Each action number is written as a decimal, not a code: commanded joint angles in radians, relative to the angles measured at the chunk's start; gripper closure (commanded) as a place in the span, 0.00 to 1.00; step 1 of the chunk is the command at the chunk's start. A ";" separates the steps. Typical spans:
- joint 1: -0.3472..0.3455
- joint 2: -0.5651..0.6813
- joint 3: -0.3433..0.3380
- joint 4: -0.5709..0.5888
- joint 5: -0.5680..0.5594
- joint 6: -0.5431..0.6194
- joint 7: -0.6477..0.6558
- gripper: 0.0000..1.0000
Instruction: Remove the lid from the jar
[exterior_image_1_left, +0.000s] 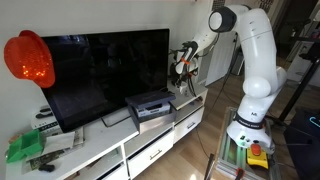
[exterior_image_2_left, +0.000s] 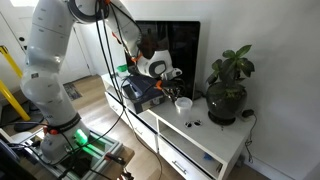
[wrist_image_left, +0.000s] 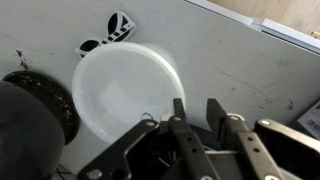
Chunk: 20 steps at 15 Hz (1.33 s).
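Claw (wrist_image_left: 197, 104) above the white desk (exterior_image_2_left: 218, 142). Your jaws stand parted by a narrow gap and hold nothing. The jar (exterior_image_2_left: 183, 104), a small white vessel, stands below and just ahead of the fingertips, apart from them. In the wrist view its round white lid (wrist_image_left: 122, 92) lies to the left of the fingers. You find the jar about midway between the desk's front and back edges, toward the end that carries the plant (exterior_image_2_left: 232, 68). The grey box (exterior_image_2_left: 145, 93) lies near on one side, and the plant's dark pot (exterior_image_2_left: 228, 108) on the other. A pair of black-and-white sunglasses lies nearer the front edge. Open desktop shows between the jar and these neighbours.
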 joint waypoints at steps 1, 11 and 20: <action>-0.007 -0.016 -0.002 -0.006 -0.009 -0.005 0.000 0.38; -0.007 0.015 -0.016 0.019 -0.016 -0.014 0.001 0.50; 0.003 0.004 -0.045 0.017 -0.032 -0.022 0.006 1.00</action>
